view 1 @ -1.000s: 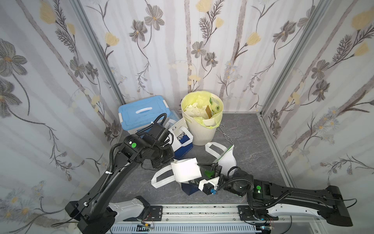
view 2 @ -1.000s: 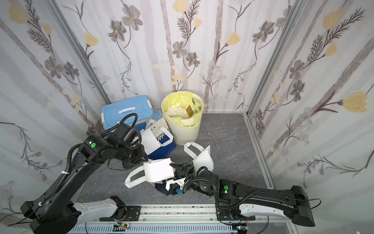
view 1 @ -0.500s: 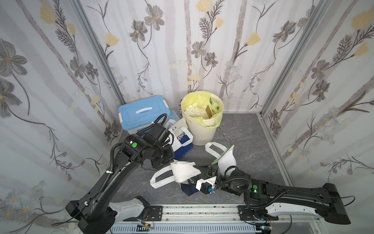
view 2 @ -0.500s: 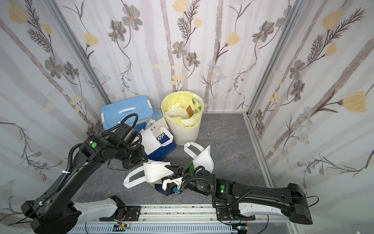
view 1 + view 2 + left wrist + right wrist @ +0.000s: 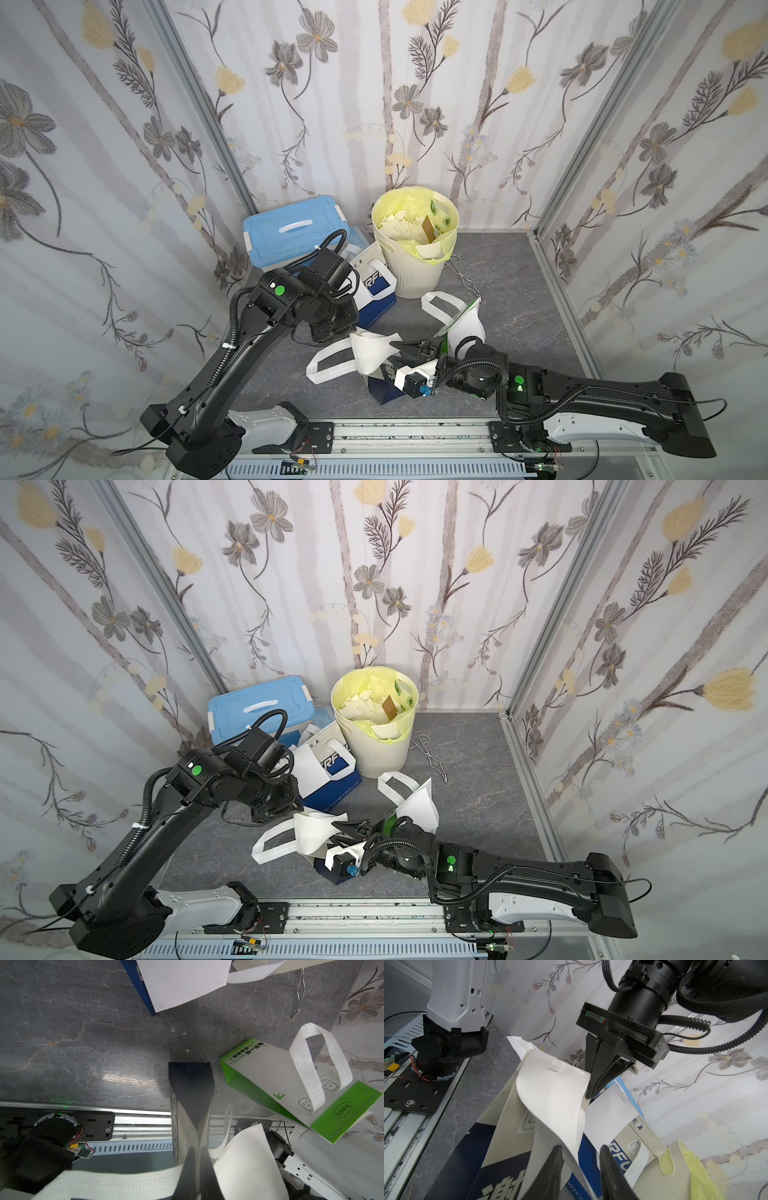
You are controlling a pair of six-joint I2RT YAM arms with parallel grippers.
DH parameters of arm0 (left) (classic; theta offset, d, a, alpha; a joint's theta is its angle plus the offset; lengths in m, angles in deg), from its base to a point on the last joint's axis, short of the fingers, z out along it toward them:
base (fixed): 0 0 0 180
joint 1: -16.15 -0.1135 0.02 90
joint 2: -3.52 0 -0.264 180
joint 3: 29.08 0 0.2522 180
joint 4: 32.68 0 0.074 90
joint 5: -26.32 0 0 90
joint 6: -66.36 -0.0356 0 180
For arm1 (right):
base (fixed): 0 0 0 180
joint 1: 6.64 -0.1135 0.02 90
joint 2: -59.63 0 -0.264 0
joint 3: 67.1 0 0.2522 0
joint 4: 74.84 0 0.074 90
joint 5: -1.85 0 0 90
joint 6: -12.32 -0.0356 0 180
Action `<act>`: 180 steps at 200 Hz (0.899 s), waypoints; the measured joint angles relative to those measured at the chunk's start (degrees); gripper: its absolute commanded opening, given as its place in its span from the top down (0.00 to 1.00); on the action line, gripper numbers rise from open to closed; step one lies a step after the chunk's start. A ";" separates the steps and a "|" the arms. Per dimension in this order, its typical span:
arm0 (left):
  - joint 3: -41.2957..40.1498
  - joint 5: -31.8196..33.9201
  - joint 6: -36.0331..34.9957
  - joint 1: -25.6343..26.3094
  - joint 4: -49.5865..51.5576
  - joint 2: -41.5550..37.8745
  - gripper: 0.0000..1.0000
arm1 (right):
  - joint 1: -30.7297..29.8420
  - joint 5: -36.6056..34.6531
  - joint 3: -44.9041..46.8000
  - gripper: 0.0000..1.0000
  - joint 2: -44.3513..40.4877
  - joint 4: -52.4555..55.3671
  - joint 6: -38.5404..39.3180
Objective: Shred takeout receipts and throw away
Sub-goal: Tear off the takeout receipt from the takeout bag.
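**Receipt** (image 5: 550,1093): white sheet, bowed, with a staple near its top edge. It lies against the navy bag (image 5: 191,1084). In both top views it sits centre front of the counter (image 5: 519,282), at 6 o'clock from the bin (image 5: 415,278). A second receipt (image 5: 182,980) lies on the other navy bag (image 5: 376,291), at 11 o'clock from the first and untouched.

**Left arm** (image 5: 286,291): comes in from 10 o'clock. The left jaws are pinched fully together on the navy bag's top rim. I cannot tell whether the receipt's corner is in that pinch too.

**Right arm** (image 5: 515,378): comes in from 4 o'clock. The right jaws stand part open with a clear gap. The fingers (image 5: 556,1167) sit either side of the receipt's free lower edge, and nothing is clamped.

**Step, as I read it:** grip the sheet, then tear it off the bag.

**Risks:**
- The bite may take the bag's white handle or wall along with the paper, so the pull would drag the whole bag.
- The curled edge may slide out if the jaws land shallow.
- The staple may hold, so only a strip comes away and the rest stays on the bag.
- The left pinch is narrow, and a hard tug could pull the rim free.
- The green-and-white bag (image 5: 270,1076) lies close at 2 o'clock, and the right arm could shove it.
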State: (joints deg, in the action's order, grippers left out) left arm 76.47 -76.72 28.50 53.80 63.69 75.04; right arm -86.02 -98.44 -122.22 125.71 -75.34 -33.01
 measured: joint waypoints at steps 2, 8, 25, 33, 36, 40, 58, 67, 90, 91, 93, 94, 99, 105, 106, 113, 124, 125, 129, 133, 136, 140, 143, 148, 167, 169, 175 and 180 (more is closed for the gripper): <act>0.11 0.00 -0.11 0.00 0.11 0.04 1.00 | 0.00 0.04 0.00 0.65 0.00 0.17 0.02; 0.35 -0.02 -0.46 0.00 0.35 0.17 1.00 | 0.00 0.22 0.00 0.63 0.07 0.59 0.09; 0.63 -0.04 -0.94 0.00 0.79 0.35 1.00 | 0.26 0.57 -0.07 0.60 0.35 1.16 0.52; 0.74 -0.04 -0.98 0.00 0.96 0.39 1.00 | 0.33 0.83 -0.22 0.60 0.48 1.60 0.59; 0.79 -0.04 -1.01 0.00 1.05 0.42 1.00 | 0.39 0.83 -0.24 0.60 0.55 1.73 0.61; 0.83 -0.02 -1.07 0.00 1.14 0.42 1.00 | 0.48 0.83 -0.26 0.61 0.63 1.84 0.63; 1.05 -0.07 -1.18 0.00 1.38 0.42 1.00 | 0.81 1.01 -0.31 0.64 0.90 2.95 1.09; 1.09 -0.07 -1.20 0.00 1.46 0.42 1.00 | 0.96 1.01 -0.31 0.66 1.01 3.08 1.49; 1.09 -0.09 -1.38 0.00 1.60 0.42 1.00 | 1.20 0.57 -0.39 0.76 1.14 3.06 2.60; 1.09 -0.09 -1.38 0.00 1.62 0.42 1.00 | 1.25 0.52 -0.42 0.77 1.18 3.06 2.69; 1.09 -0.11 -1.38 0.00 1.62 0.42 1.00 | 1.29 0.42 -0.42 0.78 1.22 3.04 2.80; 1.09 -0.11 -1.38 0.00 1.62 0.42 1.00 | 1.29 0.35 -0.44 0.79 1.22 3.04 2.82; 1.09 -0.13 -1.40 0.00 1.62 0.42 1.00 | 1.33 0.13 -0.46 0.84 1.38 2.95 3.04; 1.09 -0.20 -1.42 0.00 1.62 0.42 1.00 | 1.33 0.09 -0.50 0.89 1.51 2.97 3.34; 1.09 -0.24 -1.42 0.00 1.62 0.42 1.00 | 1.33 0.09 -0.50 0.90 1.55 2.97 3.43; 1.09 -0.31 -1.62 0.00 1.62 0.42 1.00 | 1.44 0.02 -1.05 0.98 1.86 3.69 3.82; 1.09 -0.37 -1.97 0.00 1.68 0.57 1.00 | 1.46 -0.52 -2.40 1.00 2.43 3.89 4.37; 1.09 -0.39 -2.03 0.00 1.70 0.59 1.00 | 1.49 -0.59 -2.56 1.00 2.47 3.89 4.52; 1.09 -0.52 -2.25 0.00 1.84 0.79 1.00 | 1.49 -0.74 -2.93 1.00 2.51 3.80 4.70; 1.09 -0.57 -2.25 0.00 1.99 1.05 1.00 | 1.49 -1.01 -3.32 1.00 2.58 3.74 4.90; 1.09 -0.57 -2.25 0.00 2.10 1.27 1.00 | 1.49 -1.40 -3.56 1.00 2.60 3.48 5.16; 1.09 -0.57 -2.25 0.00 2.14 1.60 1.00 | 1.51 -1.73 -3.74 1.00 2.62 3.21 5.49; 1.09 -0.57 -2.27 0.02 2.12 1.81 1.00 | 1.55 -1.95 -3.89 1.00 2.62 2.99 5.79; 1.09 -0.55 -2.49 0.02 2.03 2.19 1.00 | 1.55 -2.10 -4.04 1.00 2.62 2.73 6.08; 0.96 -0.50 -2.69 0.00 2.14 2.82 1.00 | 1.42 -3.32 -4.68 1.00 2.43 1.62 7.91; 0.96 -0.50 -2.73 0.00 2.16 2.93 1.00 | 1.42 -3.34 -4.81 1.00 2.38 1.53 8.17; 0.96 -0.48 -2.89 0.00 2.19 3.21 1.00 | 1.42 -3.54 -5.22 1.00 2.19 1.16 8.74; 0.94 -0.50 -2.97 0.00 2.19 3.48 1.00 | 1.42 -3.72 -5.57 1.00 1.99 0.70 9.01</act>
State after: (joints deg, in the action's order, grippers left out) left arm 77.41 -77.22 25.53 53.80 65.88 78.52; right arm -84.60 -102.15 -127.79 127.70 -74.64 -24.01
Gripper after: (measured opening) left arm 0.057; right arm 0.057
